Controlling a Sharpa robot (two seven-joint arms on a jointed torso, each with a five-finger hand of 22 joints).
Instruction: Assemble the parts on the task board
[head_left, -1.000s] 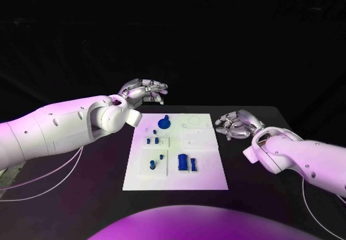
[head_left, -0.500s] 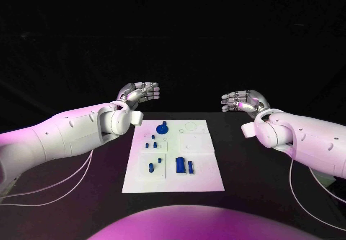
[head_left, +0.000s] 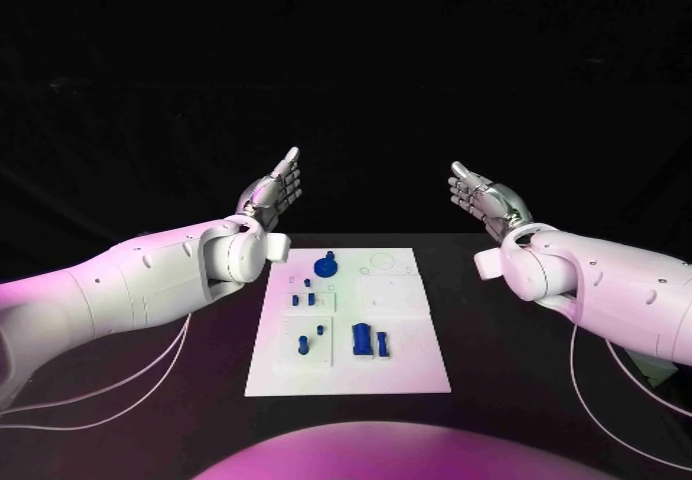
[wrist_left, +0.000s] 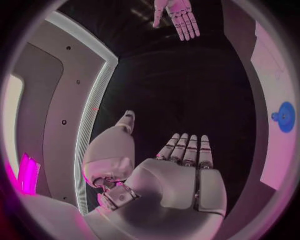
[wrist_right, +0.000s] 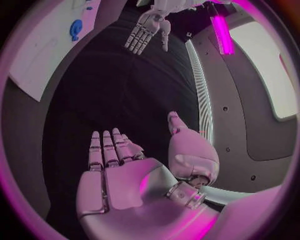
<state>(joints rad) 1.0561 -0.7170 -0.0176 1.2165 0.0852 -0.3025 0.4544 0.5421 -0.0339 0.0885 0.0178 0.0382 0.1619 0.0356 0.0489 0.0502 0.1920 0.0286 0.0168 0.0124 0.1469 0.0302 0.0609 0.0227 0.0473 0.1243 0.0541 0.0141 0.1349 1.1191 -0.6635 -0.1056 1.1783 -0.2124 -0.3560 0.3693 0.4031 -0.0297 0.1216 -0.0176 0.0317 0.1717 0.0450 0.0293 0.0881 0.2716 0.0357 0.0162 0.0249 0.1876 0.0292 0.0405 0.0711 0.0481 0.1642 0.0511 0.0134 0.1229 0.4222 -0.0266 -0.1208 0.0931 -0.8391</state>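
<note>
Both hands are raised above the far end of the black surface (head_left: 490, 340), flat and empty. Left hand (head_left: 274, 188) has its fingers straight and together, thumb set apart, holding nothing; the left wrist view shows its palm (wrist_left: 178, 180) bare. Right hand (head_left: 486, 200) mirrors it, fingers stretched out, thumb apart, nothing in its grasp; the right wrist view shows the same bare palm (wrist_right: 128, 187). The two hands face one another, well apart.

Below and between them, nearer the robot than either hand, lies the task board (head_left: 411, 360), a white plate flat on the surface, touched by neither hand. On it the blue parts sit toward the left hand's side: a round knobbed part (head_left: 327, 267) at the board's far end, closest to the hands; several small pegs (head_left: 303, 297) just behind it; a small piece (head_left: 304, 343) further toward the robot; and beside that a larger block (head_left: 362, 338) with a slim bar (head_left: 382, 343) next to it. The board's half on the right hand's side carries faint white outlines.
</note>
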